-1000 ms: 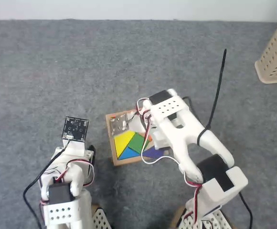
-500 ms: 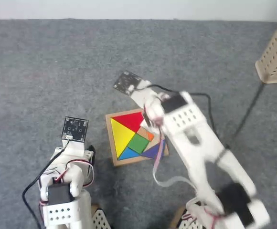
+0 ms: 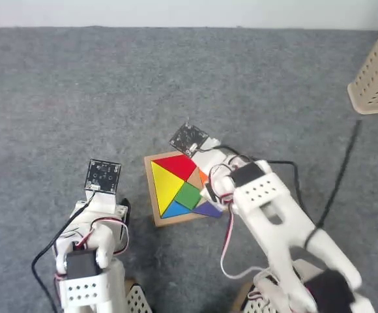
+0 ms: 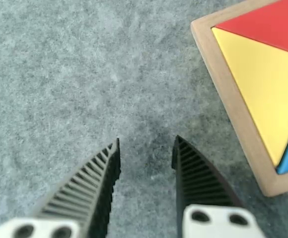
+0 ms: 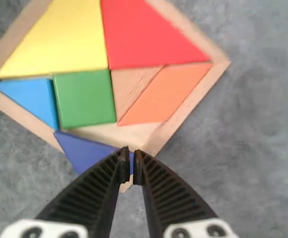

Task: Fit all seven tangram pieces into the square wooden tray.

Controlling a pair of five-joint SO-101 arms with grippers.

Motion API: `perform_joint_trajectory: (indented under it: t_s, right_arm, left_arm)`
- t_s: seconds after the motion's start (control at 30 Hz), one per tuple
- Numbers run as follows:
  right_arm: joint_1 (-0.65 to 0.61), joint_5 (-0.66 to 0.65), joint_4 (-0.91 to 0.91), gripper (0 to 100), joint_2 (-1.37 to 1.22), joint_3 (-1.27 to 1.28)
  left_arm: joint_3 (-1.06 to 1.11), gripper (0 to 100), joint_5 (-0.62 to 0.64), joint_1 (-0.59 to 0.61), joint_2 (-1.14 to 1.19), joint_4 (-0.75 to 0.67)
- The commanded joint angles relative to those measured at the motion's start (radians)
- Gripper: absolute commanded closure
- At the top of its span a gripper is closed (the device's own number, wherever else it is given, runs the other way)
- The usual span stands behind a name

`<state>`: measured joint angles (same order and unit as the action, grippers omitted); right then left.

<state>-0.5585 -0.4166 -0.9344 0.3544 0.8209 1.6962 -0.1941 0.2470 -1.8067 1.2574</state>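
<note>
The wooden tray (image 5: 222, 63) lies flat on the grey carpet (image 4: 59, 74), between the two arms. The right gripper (image 5: 130, 152) hangs over one edge of the tray, just above a purple triangle (image 5: 84, 148). This triangle is not in its place. It lies partly across the tray's rim, with part of it sticking out over the carpet. The right gripper's two fingers are almost closed, with only a thin gap between them. A thin bit of the purple triangle shows in that gap, so the fingers seem to pinch its corner. Inside the tray, a red triangle (image 5: 139, 34) and a yellow triangle (image 5: 64, 39) lie flat side by side and touch along one edge. A green square (image 5: 83, 96) sits in the middle, with a blue triangle (image 5: 27, 94) touching one side of it. An orange piece (image 5: 166, 91) lies under the red triangle's long edge. A plain wood-coloured triangle lies between the green square and the orange piece, and some bare wood shows along the rim near the purple triangle. The left gripper (image 4: 147, 144) is over the carpet, near one corner of the tray but not touching it. Its fingers are apart with a clear gap, and they hold nothing.
</note>
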Motion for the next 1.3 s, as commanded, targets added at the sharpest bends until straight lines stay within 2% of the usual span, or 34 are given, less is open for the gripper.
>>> perform_joint_trajectory:
  t_s: [0.0, 0.73, 1.1, 1.27]
  right_arm:
    - [0.013, 0.018, 0.016, 99.2, -0.079, -0.049]
    - [0.007, 0.012, 0.025, 99.2, -0.364, -0.218]
    - [0.007, 0.017, 0.019, 99.2, -0.369, -0.229]
    - [0.013, 0.021, 0.004, 99.2, -0.286, -0.212]
  left_arm:
    - [-0.01, 83, -0.002, -0.002, -0.018, 0.006]
    - [-0.01, 83, -0.002, -0.002, -0.018, 0.006]
    - [-0.01, 83, -0.002, -0.002, -0.018, 0.006]
    - [-0.01, 83, -0.002, -0.002, -0.018, 0.006]
